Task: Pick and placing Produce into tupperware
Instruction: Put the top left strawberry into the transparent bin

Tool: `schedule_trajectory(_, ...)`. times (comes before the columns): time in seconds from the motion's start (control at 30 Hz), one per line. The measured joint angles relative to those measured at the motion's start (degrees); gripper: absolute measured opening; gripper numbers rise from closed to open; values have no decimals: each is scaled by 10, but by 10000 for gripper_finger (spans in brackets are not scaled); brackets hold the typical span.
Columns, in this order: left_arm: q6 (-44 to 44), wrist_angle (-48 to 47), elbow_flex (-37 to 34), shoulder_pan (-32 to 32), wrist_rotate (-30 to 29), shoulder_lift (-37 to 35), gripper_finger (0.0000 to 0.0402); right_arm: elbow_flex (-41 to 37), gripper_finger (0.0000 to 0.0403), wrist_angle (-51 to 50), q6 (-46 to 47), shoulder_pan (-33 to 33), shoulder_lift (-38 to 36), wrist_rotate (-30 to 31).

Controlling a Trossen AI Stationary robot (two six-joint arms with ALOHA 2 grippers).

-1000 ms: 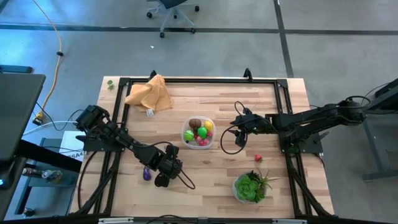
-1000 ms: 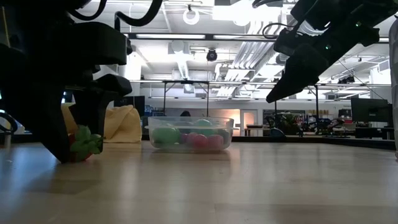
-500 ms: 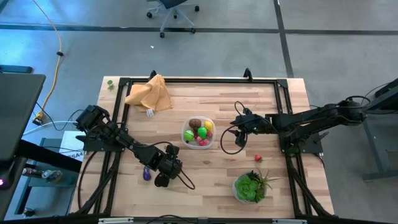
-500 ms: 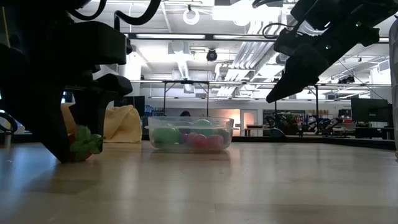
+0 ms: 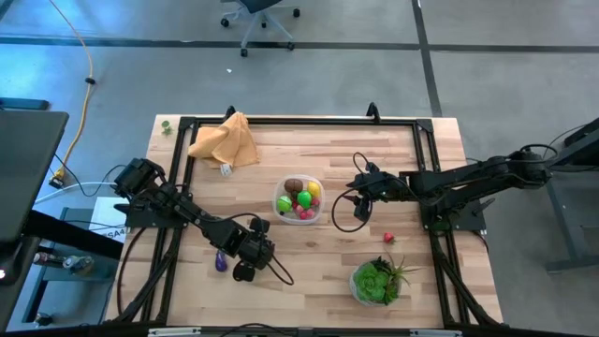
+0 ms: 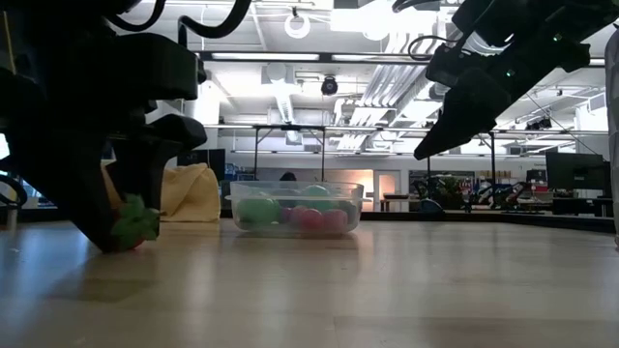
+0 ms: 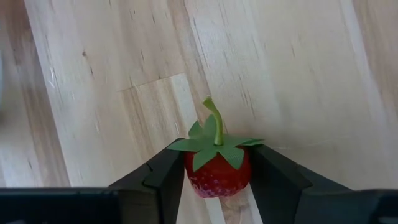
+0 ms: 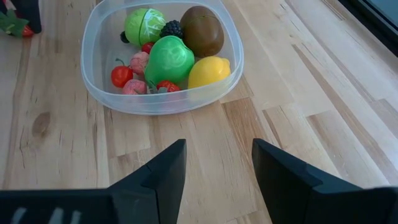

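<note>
A: Between the left hand [image 7: 217, 180] fingers, the left wrist view showed what the high view hid: a red strawberry [image 7: 217, 171] with a green leafy cap, pinched on both sides, low on the table [image 7: 298, 68].

B: And the tupperware [image 8: 163, 102]?

A: At mid-table. It held a kiwi [image 8: 202, 30], a lemon [image 8: 208, 71], 2 green pieces and small red berries.

B: The right hand [image 8: 217, 168]?

A: It hung above the table beside the tupperware, fingers apart, grasping nothing.
</note>
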Motion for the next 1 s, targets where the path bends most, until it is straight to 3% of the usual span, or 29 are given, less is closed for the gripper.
schedule_trajectory(0.4, 4, -6, 0, 11, -56, -32, 143, 0, 176, 0, 0, 0, 0, 0)
schedule_trajectory(0.7, 104, 19, 5, 107, -100, -92, 145, 0, 176, -1, 0, 0, 0, 0)
schedule_trajectory(0.83, 167, 36, 33, 167, -88, -102, 143, 0, 176, 0, 0, 0, 0, 0)
schedule_trajectory(1.0, 214, 41, 68, 236, -23, -95, 149, 0, 176, -1, 0, 0, 0, 0)
